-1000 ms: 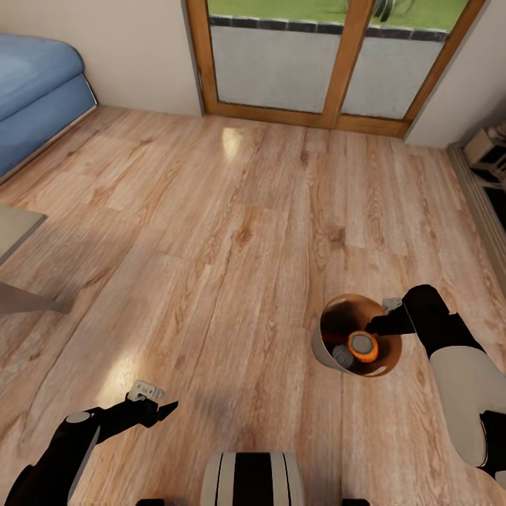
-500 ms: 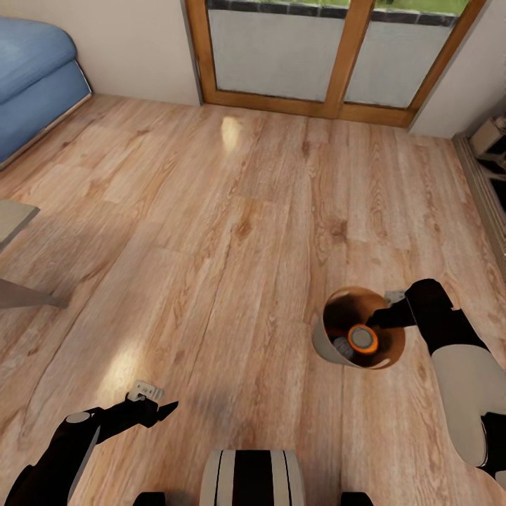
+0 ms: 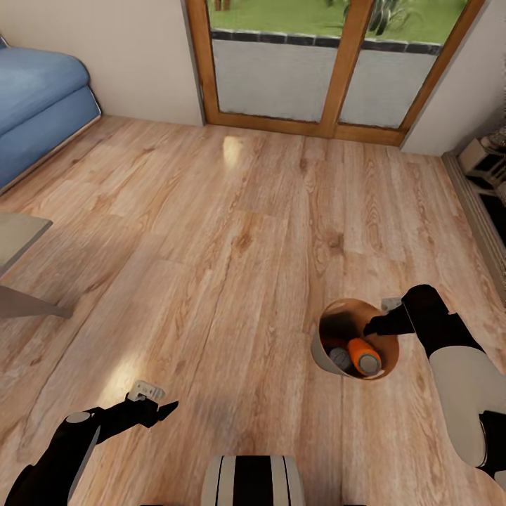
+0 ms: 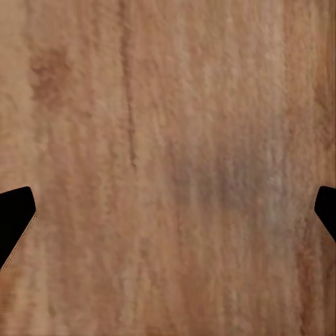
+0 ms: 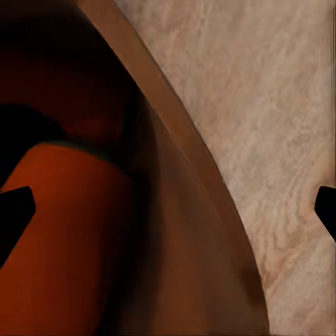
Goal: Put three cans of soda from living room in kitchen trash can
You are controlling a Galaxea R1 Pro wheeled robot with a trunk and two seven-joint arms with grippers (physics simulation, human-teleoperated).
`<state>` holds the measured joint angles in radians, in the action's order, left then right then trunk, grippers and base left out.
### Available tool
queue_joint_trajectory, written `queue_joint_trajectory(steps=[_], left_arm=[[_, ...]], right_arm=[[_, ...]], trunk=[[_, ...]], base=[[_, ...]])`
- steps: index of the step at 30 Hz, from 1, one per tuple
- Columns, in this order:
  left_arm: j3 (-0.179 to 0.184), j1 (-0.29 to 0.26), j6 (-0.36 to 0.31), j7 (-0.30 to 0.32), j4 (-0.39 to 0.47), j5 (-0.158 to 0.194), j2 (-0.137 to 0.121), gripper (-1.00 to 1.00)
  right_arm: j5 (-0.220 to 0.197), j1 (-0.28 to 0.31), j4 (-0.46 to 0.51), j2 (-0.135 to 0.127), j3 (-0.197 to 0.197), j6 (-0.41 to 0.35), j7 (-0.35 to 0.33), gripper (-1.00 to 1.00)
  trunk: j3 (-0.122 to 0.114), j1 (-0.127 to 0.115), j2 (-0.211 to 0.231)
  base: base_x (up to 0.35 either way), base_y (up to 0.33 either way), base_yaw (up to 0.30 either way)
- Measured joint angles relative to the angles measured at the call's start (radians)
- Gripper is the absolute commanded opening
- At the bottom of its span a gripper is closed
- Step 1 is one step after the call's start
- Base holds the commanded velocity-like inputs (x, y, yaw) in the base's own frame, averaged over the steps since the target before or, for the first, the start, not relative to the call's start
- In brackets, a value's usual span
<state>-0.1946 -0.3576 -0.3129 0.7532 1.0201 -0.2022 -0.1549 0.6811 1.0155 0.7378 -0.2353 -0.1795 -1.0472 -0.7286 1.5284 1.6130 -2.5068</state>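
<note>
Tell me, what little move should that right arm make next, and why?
Probably lift the right pincer up and clear of the trash can. It is open at the rim, and the orange soda can already lies inside beside a darker can.

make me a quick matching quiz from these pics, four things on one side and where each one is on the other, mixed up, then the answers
Things:
1. orange soda can with silver top
2. blue fabric sofa
3. wood-framed glass doors
4. black left gripper

Places:
A. far wall, straight ahead
B. above bare plank floor, near the robot
C. lying inside the grey round trash can
D. far left corner of the room

Pairs: 1-C, 2-D, 3-A, 4-B
</note>
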Motion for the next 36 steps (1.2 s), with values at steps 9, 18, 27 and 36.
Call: queue_joint_trajectory(steps=[9, 18, 27, 36], left_arm=[[0.001, 0.0, 0.0, 0.0, 0.0, -0.001, 0.0, 1.0], [0.001, 0.0, 0.0, 0.0, 0.0, -0.004, 0.0, 1.0], [0.001, 0.0, 0.0, 0.0, 0.0, -0.006, 0.0, 1.0], [0.001, -0.001, -0.001, 0.0, -0.008, -0.008, 0.0, 1.0]], right_arm=[[0.0, 0.0, 0.0, 0.001, 0.0, 0.0, 0.0, 1.0], [0.0, 0.0, 0.0, -0.001, 0.0, 0.0, 0.0, 1.0], [0.0, -0.005, 0.0, 0.001, 0.0, 0.0, 0.001, 1.0], [0.0, -0.011, 0.0, 0.001, 0.0, 0.0, 0.002, 1.0]], trunk=[[-0.035, -0.004, 0.002], [-0.07, -0.008, 0.004], [-0.104, -0.012, 0.006], [-0.134, -0.04, 0.055]], base=[[0.0, 0.0, 0.0], [0.0, 0.0, 0.0], [0.0, 0.0, 0.0], [0.0, 0.0, 0.0]])
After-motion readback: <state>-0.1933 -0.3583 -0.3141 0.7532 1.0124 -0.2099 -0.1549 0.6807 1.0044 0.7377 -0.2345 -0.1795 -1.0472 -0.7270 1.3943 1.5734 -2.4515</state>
